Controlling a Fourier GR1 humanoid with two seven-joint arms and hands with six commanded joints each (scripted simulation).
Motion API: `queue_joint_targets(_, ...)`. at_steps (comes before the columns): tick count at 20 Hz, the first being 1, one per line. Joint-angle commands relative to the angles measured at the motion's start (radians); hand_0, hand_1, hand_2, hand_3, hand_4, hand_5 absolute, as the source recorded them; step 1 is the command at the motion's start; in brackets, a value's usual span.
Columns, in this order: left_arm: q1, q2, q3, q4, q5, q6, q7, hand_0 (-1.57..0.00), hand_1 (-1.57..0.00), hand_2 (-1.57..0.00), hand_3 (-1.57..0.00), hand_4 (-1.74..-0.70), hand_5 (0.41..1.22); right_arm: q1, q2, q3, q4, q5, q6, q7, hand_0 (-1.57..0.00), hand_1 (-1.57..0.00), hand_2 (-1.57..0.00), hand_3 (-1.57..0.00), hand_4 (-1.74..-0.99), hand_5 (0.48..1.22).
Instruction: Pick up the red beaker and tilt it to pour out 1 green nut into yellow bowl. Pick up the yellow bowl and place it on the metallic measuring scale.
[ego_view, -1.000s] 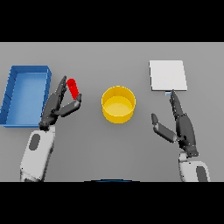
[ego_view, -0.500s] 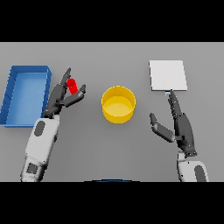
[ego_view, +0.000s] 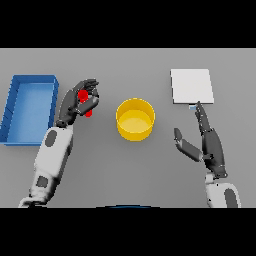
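At nine o'clock, a blue tray (ego_view: 12, 107) with raised walls, interior bare blue as far as visible. Just to its right, at about ten o'clock from the centre, the left hand (ego_view: 80, 100) raised on a white and grey forearm that rises from seven o'clock and leans toward one o'clock. Fingers and thumb curled tight around the red beaker (ego_view: 85, 100), only patches of red showing between the dark fingers; tilt of the beaker and its contents not readable behind the hand. Near the centre, a yellow bowl (ego_view: 135, 120) standing upright on the grey table (ego_view: 135, 170), just beside the clamped hand at its three o'clock, not touching it; inside shows plain yellow, no green nut discernible. Toward one to two o'clock, the metallic measuring scale (ego_view: 192, 85), a pale square plate lying flat, well apart from the bowl. Below it, at four o'clock, the right hand (ego_view: 207, 142) on a forearm entering from five o'clock, fingers straight and pointing to twelve o'clock with tips just short of the scale's near edge, thumb spread out toward nine o'clock, holding nothing.
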Motion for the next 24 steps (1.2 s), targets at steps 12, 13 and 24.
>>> queue_joint_targets(12, -0.010, -0.022, -0.014, -0.001, -0.029, 0.082, -0.095, -1.49, -1.50, -1.50, -1.50, -1.66, 1.108, 0.000, 0.000, 0.012, 0.017, 0.008, 0.012, -0.024, 0.00, 0.00, 0.00, 0.00, -1.274, 0.674)
queue_joint_targets(13, -0.010, -0.014, -0.018, -0.019, -0.025, 0.085, -0.095, -1.51, -1.51, -1.51, -1.51, -1.68, 1.103, -0.009, 0.005, 0.016, 0.027, 0.021, 0.003, -0.017, 0.00, 0.00, 0.00, 0.00, -1.263, 0.671)
queue_joint_targets(24, -0.057, 0.134, -0.287, -0.223, -0.236, 0.027, 0.109, -1.56, -1.56, -1.56, -1.56, -1.73, 1.117, 0.007, 0.009, 0.040, -0.009, 0.068, -0.019, -0.008, 0.00, 0.00, 0.00, 0.00, -1.243, 0.696)
